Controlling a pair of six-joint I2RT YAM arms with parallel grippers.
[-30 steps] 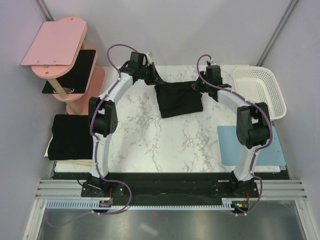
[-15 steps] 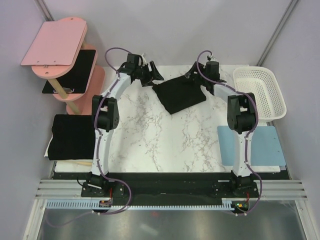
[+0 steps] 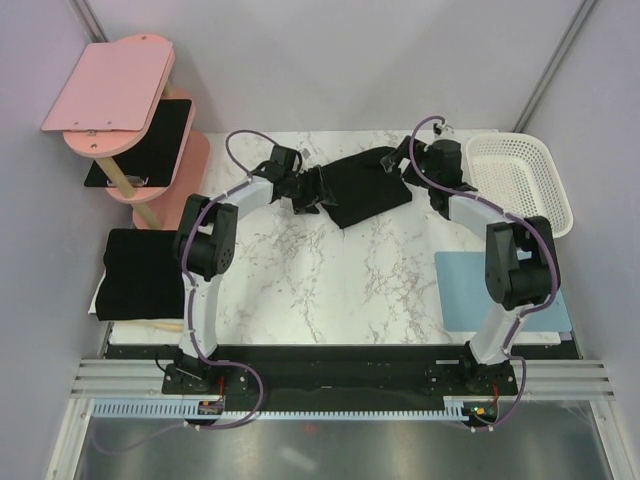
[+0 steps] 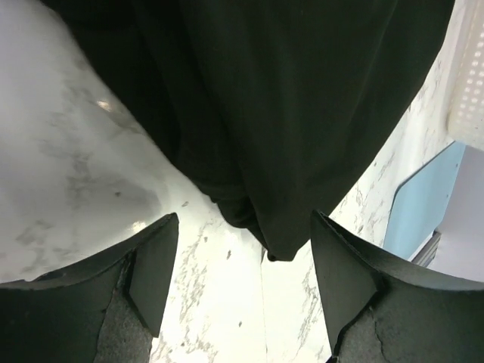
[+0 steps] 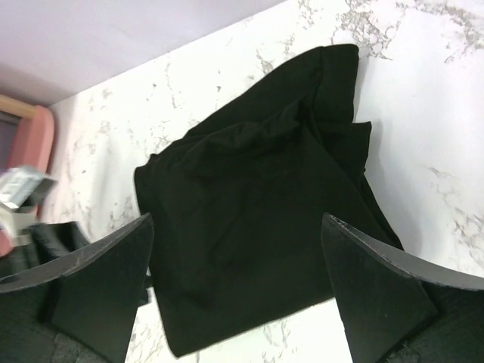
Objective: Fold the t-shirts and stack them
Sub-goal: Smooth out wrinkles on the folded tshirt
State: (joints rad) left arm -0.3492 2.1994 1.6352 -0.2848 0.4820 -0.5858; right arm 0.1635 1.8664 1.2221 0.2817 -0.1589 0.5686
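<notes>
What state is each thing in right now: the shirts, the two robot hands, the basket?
Left hand: open, holding nothing.
Right hand: open, holding nothing.
Middle t-shirt: rumpled, lying loose on the table.
Side t-shirt: folded flat, at the table's left edge.
Basket: upright, empty.

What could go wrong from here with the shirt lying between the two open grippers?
1. The t-shirt lies bunched and skewed, so the next fold may come out crooked.
2. A layered corner reaches between the open fingers of the left gripper; closing there could pinch several layers at once.
</notes>
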